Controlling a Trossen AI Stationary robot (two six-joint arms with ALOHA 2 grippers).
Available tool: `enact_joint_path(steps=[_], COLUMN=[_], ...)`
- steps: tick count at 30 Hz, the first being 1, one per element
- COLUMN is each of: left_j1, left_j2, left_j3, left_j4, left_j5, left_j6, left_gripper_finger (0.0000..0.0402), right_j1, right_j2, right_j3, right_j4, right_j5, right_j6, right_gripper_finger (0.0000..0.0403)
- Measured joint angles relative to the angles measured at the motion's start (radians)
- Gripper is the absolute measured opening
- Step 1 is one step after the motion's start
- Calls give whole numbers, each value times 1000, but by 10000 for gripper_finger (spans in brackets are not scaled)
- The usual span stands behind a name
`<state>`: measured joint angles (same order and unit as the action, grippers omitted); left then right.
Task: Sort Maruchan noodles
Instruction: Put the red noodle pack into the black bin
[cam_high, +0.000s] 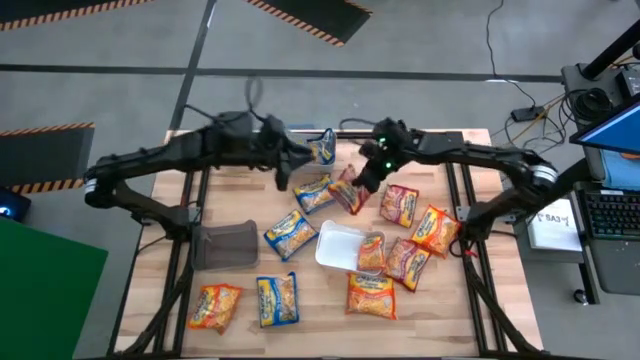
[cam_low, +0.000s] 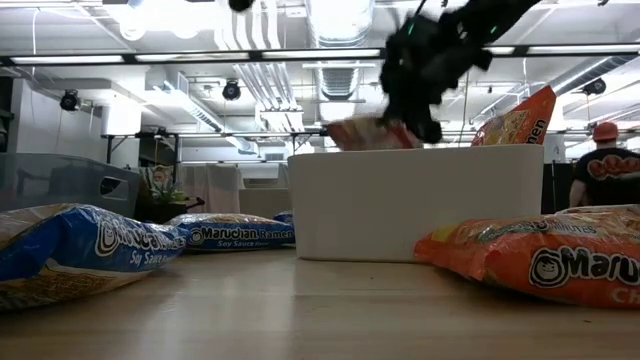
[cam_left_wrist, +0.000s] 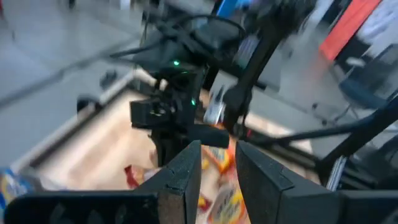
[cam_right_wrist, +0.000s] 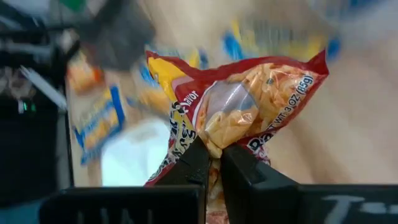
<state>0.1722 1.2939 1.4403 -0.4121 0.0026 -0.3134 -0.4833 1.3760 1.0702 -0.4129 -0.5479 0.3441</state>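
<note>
Maruchan packets lie flat on the wooden table (cam_high: 240, 180): blue ones (cam_high: 290, 233) (cam_high: 277, 298) (cam_high: 322, 147), orange ones (cam_high: 216, 305) (cam_high: 371, 295) (cam_high: 435, 230) and red ones (cam_high: 400, 205) (cam_high: 408, 262). One orange packet (cam_high: 372, 252) leans in the white tray (cam_high: 335, 245). My right gripper (cam_high: 365, 178) is shut on another red packet (cam_right_wrist: 249, 106) just beyond the tray. My left gripper (cam_left_wrist: 217, 165) is open and empty, raised over the far middle of the table (cam_high: 285, 165). My right gripper pinches a bunched-up spot of the red packet's wrapper (cam_right_wrist: 214, 142) between its two fingers; the plastic crumples at the pinch. The packet spreads out beyond the fingertips. In the low view it (cam_low: 370, 132) shows raised above the white tray's rim.
A dark tray (cam_high: 225, 247) stands left of the white one. The white tray's wall (cam_low: 420, 205) fills the middle of the low view, with blue packets (cam_low: 80, 250) to one side and an orange one (cam_low: 540, 265) to the other. A person (cam_low: 605, 165) stands in the room behind.
</note>
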Motion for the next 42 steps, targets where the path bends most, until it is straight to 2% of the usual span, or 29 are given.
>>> enact_joint_path(steps=[5,10,14,17,20,24,29,37,42], left_j1=[0,0,0,0,1,1,2,2,2], left_j2=[-61,-65,-27,3,19,30,44,93,116], left_j3=[1,1,1,0,0,0,0,0,-1], left_j4=[19,46,156,228,246,235,234,234,231], left_j5=[-83,-155,-128,-99,-101,-178,-185,-188,-232], left_j6=[69,35,8,-11,-18,-16,67,110,109], left_gripper_finger=[82,82,88,110,147,204,256,265,261], right_j1=[36,70,106,127,140,145,145,145,145], right_j2=[-141,-227,-249,-248,-243,-241,-241,-241,-241], right_j3=[0,0,3,3,3,3,3,3,3], right_j4=[155,325,426,472,488,492,500,501,501], right_j5=[88,165,300,371,403,419,458,497,497], right_j6=[-5,10,-2,-25,-42,-47,-49,-67,-70], right_gripper_finger=[12,12,12,12,12,12,12,12,12])
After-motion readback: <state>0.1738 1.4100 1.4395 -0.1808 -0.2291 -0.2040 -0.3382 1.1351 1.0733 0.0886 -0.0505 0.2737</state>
